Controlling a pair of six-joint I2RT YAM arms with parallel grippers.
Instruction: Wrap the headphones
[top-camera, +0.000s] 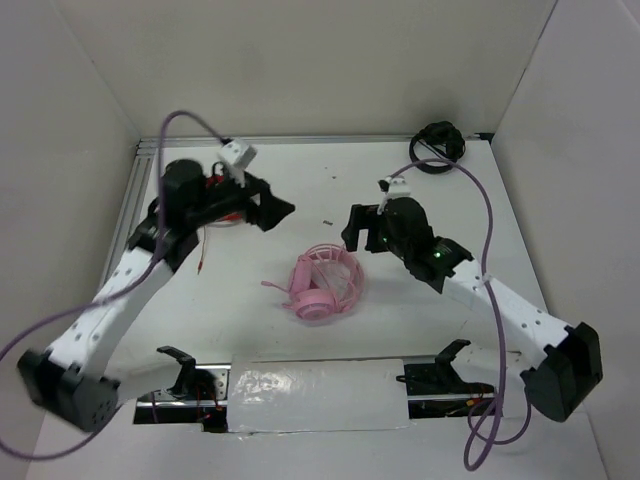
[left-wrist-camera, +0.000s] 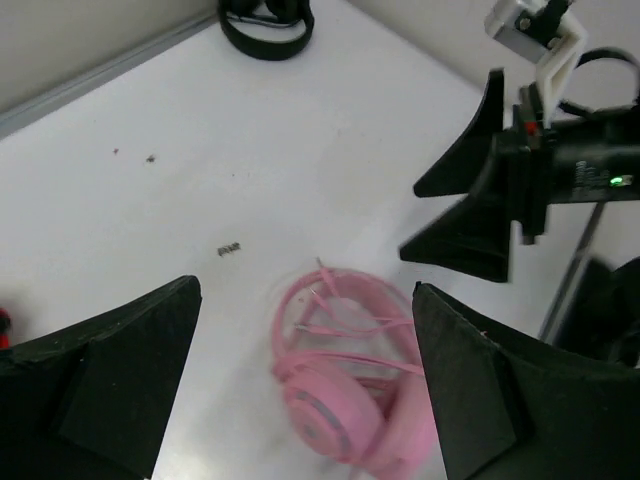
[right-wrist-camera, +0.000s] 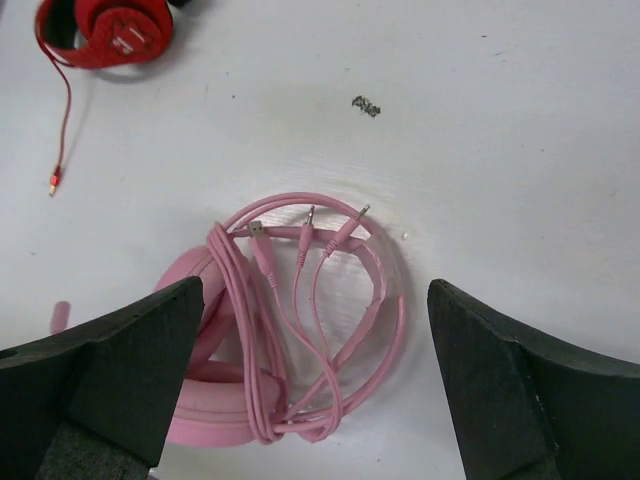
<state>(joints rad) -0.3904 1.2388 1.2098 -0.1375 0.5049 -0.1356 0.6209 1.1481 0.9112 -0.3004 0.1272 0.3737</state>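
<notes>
The pale-pink headphones (top-camera: 322, 285) lie flat in the middle of the table. Their thin pink cable (right-wrist-camera: 300, 330) is looped in several turns around the headband and cups, with its plugs lying loose across the headband. My left gripper (top-camera: 275, 212) is open and empty, hovering up and to the left of the headphones. In the left wrist view the headphones (left-wrist-camera: 340, 390) sit below and between my open jaws (left-wrist-camera: 305, 330). My right gripper (top-camera: 355, 228) is open and empty, above the headphones' right side. In the right wrist view the headphones (right-wrist-camera: 210, 390) lie between its open jaws (right-wrist-camera: 315, 300).
Red-and-black headphones (top-camera: 220, 190) with a thin red cable (right-wrist-camera: 55, 150) lie at the back left, under my left arm. Black headphones (top-camera: 440, 140) lie at the back right corner. A small dark scrap (top-camera: 327, 220) lies behind the pink headphones. White walls enclose the table.
</notes>
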